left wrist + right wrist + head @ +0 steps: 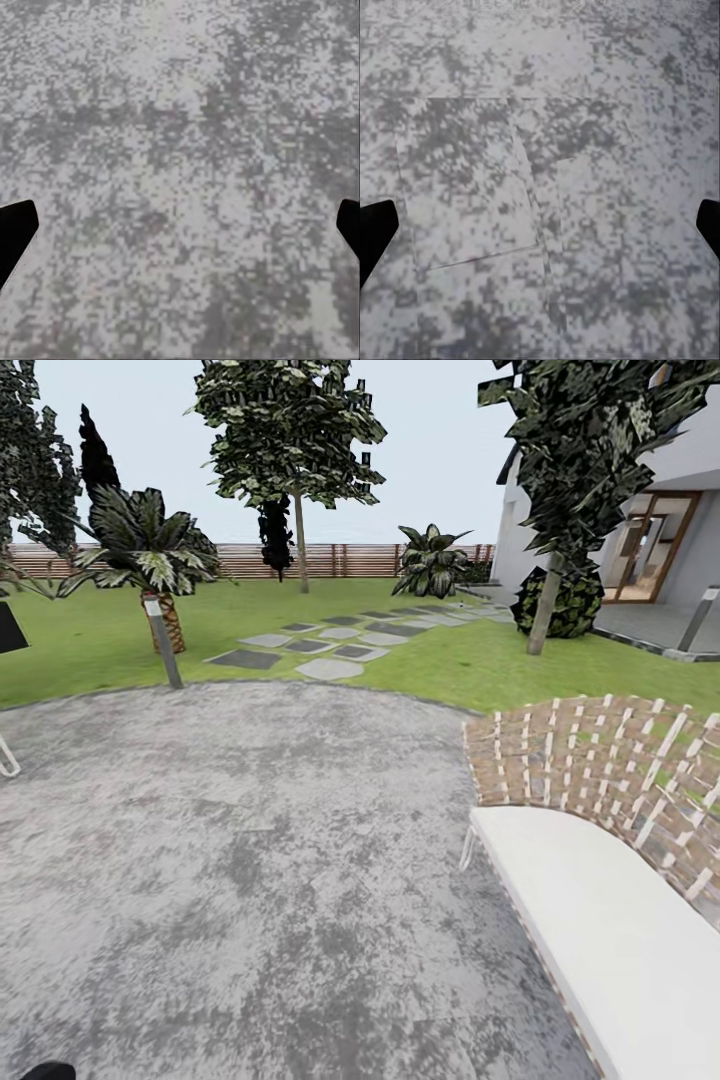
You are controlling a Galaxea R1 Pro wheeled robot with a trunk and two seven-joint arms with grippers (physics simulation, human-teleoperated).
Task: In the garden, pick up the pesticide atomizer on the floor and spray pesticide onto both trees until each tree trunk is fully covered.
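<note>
The robot stands on a broad patch of mottled grey paving (250,860), looking out over the green lawn (90,645) of the garden toward a brown slatted wooden fence (330,560). I can't spot the pesticide atomizer anywhere on the ground from here, so where it lies, which way its nozzle points and how its long axis runs cannot be told yet. My guess is that such a sprayer is light, rigid plastic, a little slick, and best taken around its neck or handle so that the trigger stays reachable.

Two tall trees with straight bare trunks rise from the grass: the nearer tree (545,610) stands at the right by the white house (680,520), its trunk leaning slightly, and the farther tree (300,545) stands upright near the fence. A row of flat grey stepping stones (330,645) runs between them. A short scaly palm (165,615) and a slim grey lamp post (165,645) sit at the left. Close at the right is a wicker bench with a white cushion (600,920).

Both arms hang over the paving. The left gripper (180,225) has its dark fingertips (15,225) spread wide with nothing between them; the right gripper (540,225) is likewise spread and empty.
</note>
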